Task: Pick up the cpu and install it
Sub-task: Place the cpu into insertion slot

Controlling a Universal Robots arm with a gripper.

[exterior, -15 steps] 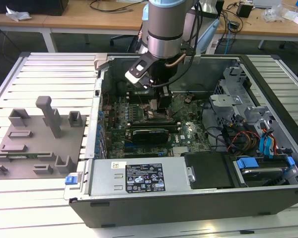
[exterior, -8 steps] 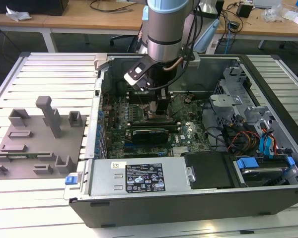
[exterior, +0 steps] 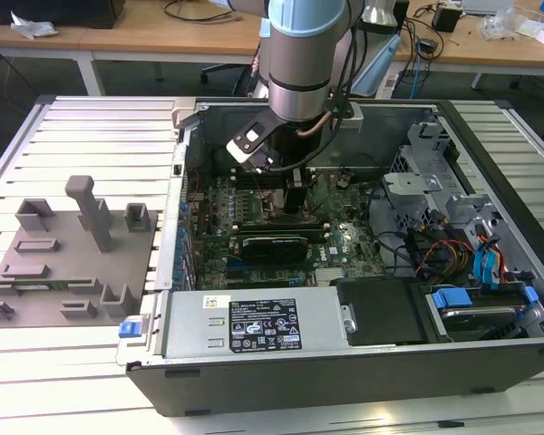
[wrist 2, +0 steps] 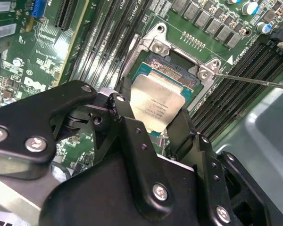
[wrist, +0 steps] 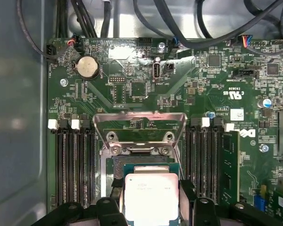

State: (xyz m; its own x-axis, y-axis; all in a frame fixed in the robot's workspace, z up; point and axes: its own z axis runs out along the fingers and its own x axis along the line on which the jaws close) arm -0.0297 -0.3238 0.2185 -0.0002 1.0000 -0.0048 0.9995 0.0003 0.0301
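First wrist view: gripper jaws pinch cpu by opposite edges; chip flat, partly over open socket, edges roughly parallel to frame.

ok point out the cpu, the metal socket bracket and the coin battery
cpu [wrist: 151,197], first wrist view, middle of its silvery top
metal socket bracket [wrist: 139,115], first wrist view, its raised top bar
coin battery [wrist: 88,67], first wrist view, centre of its round face

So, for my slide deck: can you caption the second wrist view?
Gripper holds the cpu at the open motherboard socket.
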